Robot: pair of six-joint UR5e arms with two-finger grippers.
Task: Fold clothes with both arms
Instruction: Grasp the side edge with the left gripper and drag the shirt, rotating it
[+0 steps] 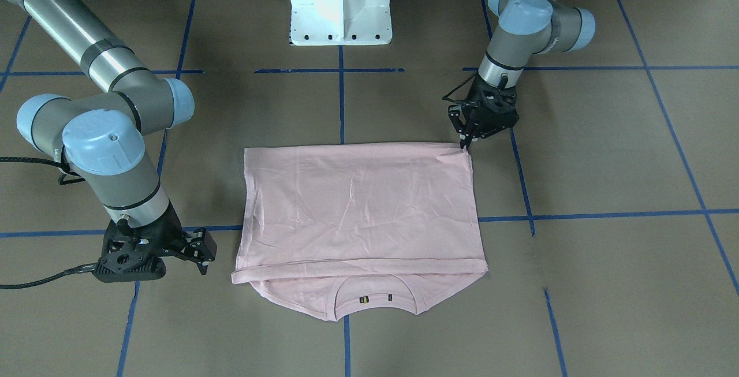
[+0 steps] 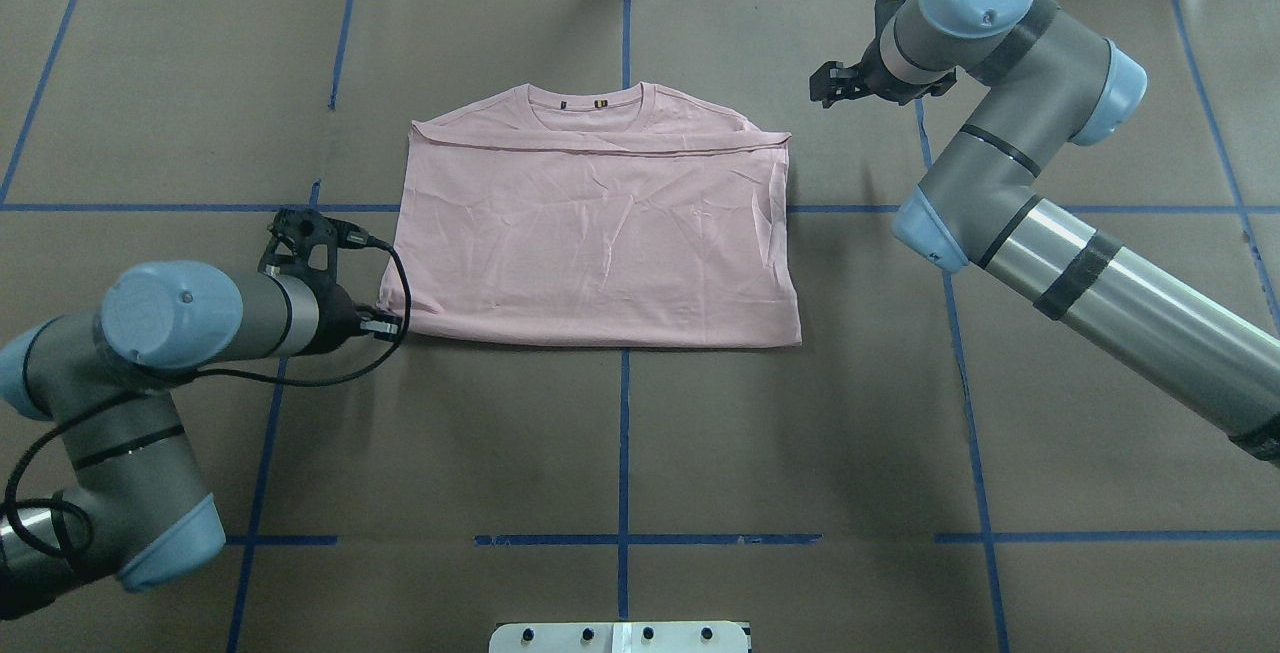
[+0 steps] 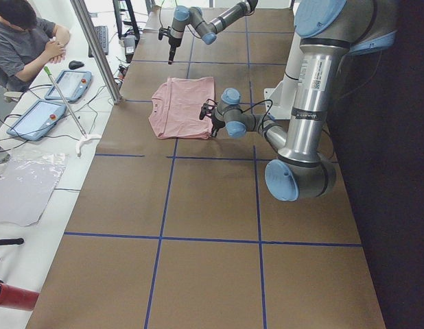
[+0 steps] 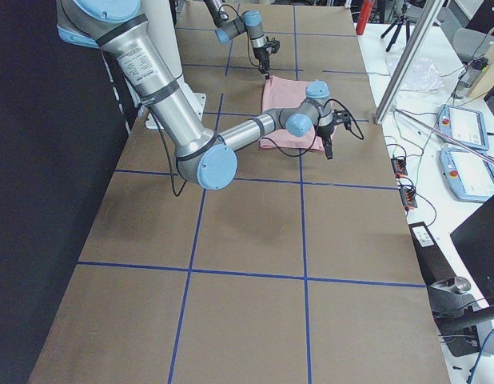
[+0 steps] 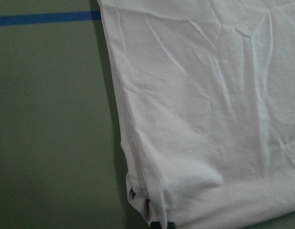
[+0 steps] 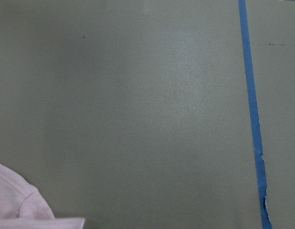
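The pale pink T-shirt (image 1: 358, 204) (image 2: 600, 233) lies folded flat at mid-table. Its collar (image 1: 375, 299) points away from the robot and the print is hidden. My left gripper (image 1: 465, 141) (image 2: 392, 325) is low at the shirt's near corner on the robot's left. Its fingers are shut on the bunched corner, which shows in the left wrist view (image 5: 147, 205). My right gripper (image 1: 202, 250) (image 2: 822, 85) stands open beside the far corner by the folded sleeve (image 2: 780, 141), apart from the cloth. The right wrist view catches only a sliver of shirt (image 6: 14, 205).
The white pedestal base (image 1: 340, 13) stands at the robot's edge of the table. Blue tape lines (image 2: 622, 433) grid the brown tabletop. In the left side view a person (image 3: 23, 41) sits at a side bench with tablets (image 3: 37, 118) beyond a metal post (image 3: 95, 48).
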